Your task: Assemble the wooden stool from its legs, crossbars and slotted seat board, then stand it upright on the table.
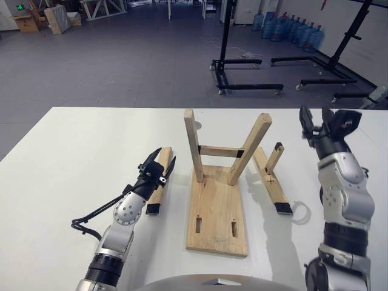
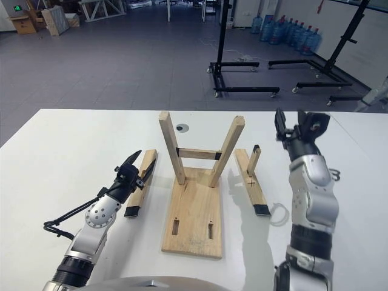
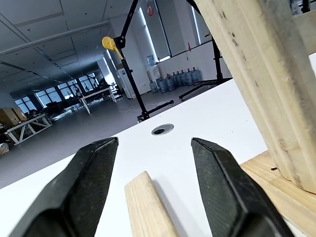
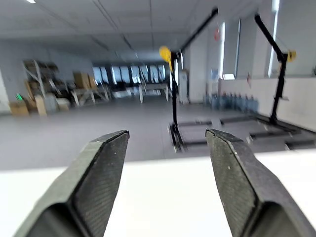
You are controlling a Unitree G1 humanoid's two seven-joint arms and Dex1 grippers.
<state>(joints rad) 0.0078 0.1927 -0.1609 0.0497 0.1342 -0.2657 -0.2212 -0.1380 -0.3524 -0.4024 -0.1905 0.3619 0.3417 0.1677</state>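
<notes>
The left end effector (image 1: pixel 165 156), open wide and empty, is above the far end of the loose leg (image 1: pixel 156 197), which is lying lengthwise on the desk (image 1: pixel 73 157) beside the seat board (image 1: pixel 215 212).

The seat board (image 1: pixel 215 212) and its legs (image 1: pixel 193 145) are pale bare wood, matt, with visible grain. The counter (image 1: pixel 73 170) is smooth matt white. The left end effector (image 1: pixel 166 155) has fingers (image 3: pixel 89 192) of black, finely textured plastic.
</notes>
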